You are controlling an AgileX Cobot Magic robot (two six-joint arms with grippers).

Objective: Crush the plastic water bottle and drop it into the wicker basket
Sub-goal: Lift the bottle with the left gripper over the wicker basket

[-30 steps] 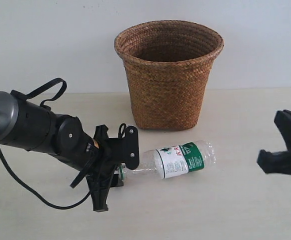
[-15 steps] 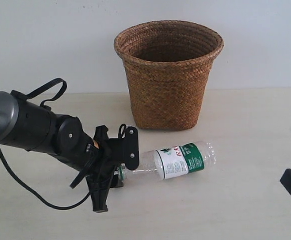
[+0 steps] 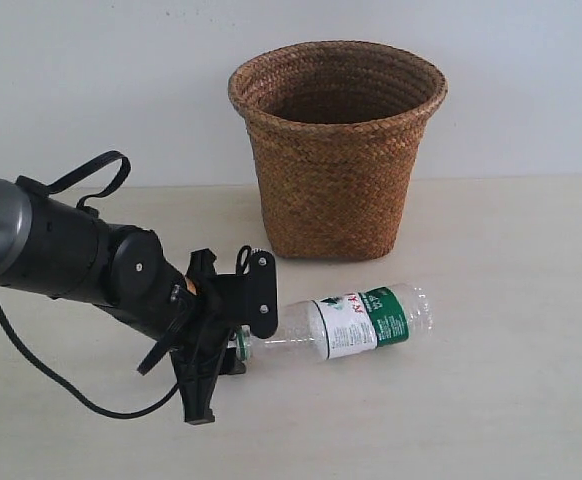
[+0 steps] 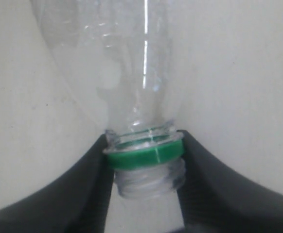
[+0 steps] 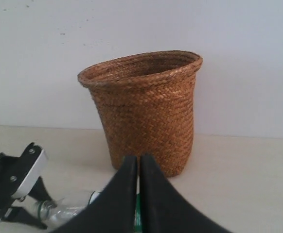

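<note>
The plastic water bottle (image 3: pixel 356 320) lies on its side on the table in front of the wicker basket (image 3: pixel 336 170). It is clear, with a white-and-green label. My left gripper (image 3: pixel 239 340) is shut on its neck. In the left wrist view both black fingers (image 4: pixel 90 179) press against the green ring (image 4: pixel 144 154) below the bottle's body (image 4: pixel 127 73), and the threaded mouth shows no cap. My right gripper (image 5: pixel 139 158) is out of the exterior view. Its wrist view shows it shut with nothing held, facing the basket (image 5: pixel 146 116), with the bottle (image 5: pixel 59 211) low beside it.
The pale table (image 3: pixel 491 420) runs back to a white wall behind the basket. The left arm's black body and loose cable (image 3: pixel 61 385) fill the table's left side. The left gripper (image 5: pixel 15 177) also appears in the right wrist view.
The right gripper, at the right edge a second ago, has drawn back out of the exterior view. The left arm and the bottle have barely moved.
</note>
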